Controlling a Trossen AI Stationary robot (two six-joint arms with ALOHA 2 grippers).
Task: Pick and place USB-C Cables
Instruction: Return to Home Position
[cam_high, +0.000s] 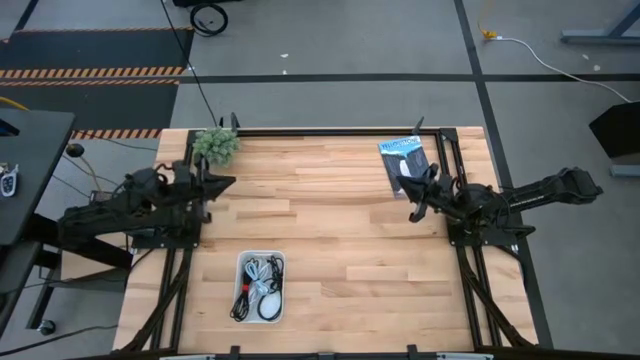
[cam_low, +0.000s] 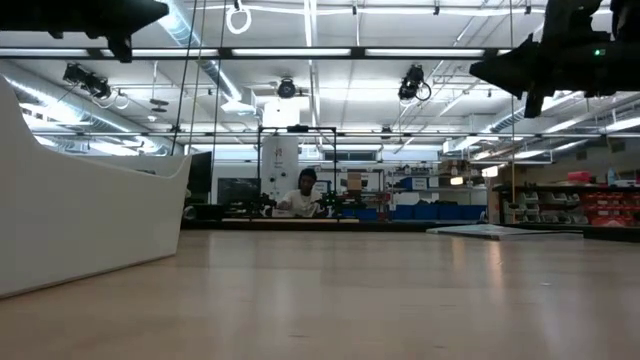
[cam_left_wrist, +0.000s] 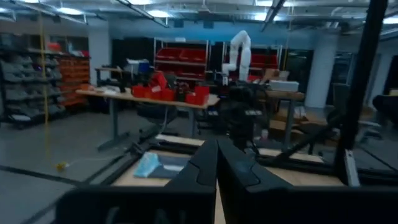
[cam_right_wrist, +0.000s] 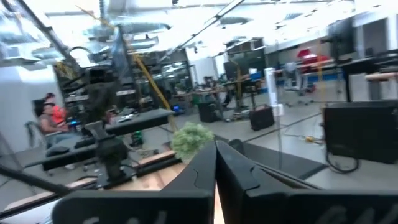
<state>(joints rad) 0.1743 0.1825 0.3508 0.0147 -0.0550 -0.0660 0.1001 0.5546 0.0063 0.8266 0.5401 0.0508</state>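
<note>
Several coiled USB-C cables (cam_high: 259, 287), white-grey, black and light blue-grey, lie together inside a white tray (cam_high: 242, 259) near the table's near edge, left of centre. My left gripper (cam_high: 228, 182) hangs raised over the table's left side, shut and holding nothing; in its wrist view the fingers (cam_left_wrist: 217, 163) meet. My right gripper (cam_high: 412, 205) hangs raised over the right side, also shut and holding nothing, its fingers (cam_right_wrist: 216, 163) closed together. Both are far from the tray. The low view shows only the tray's white wall (cam_low: 90, 215).
A flat dark blue-and-white packet (cam_high: 404, 160) lies near the far right corner, just beyond my right gripper. A small green plant (cam_high: 216, 144) stands at the far left corner. Bare wood (cam_high: 340, 230) stretches between the arms. People sit in the room beyond the table.
</note>
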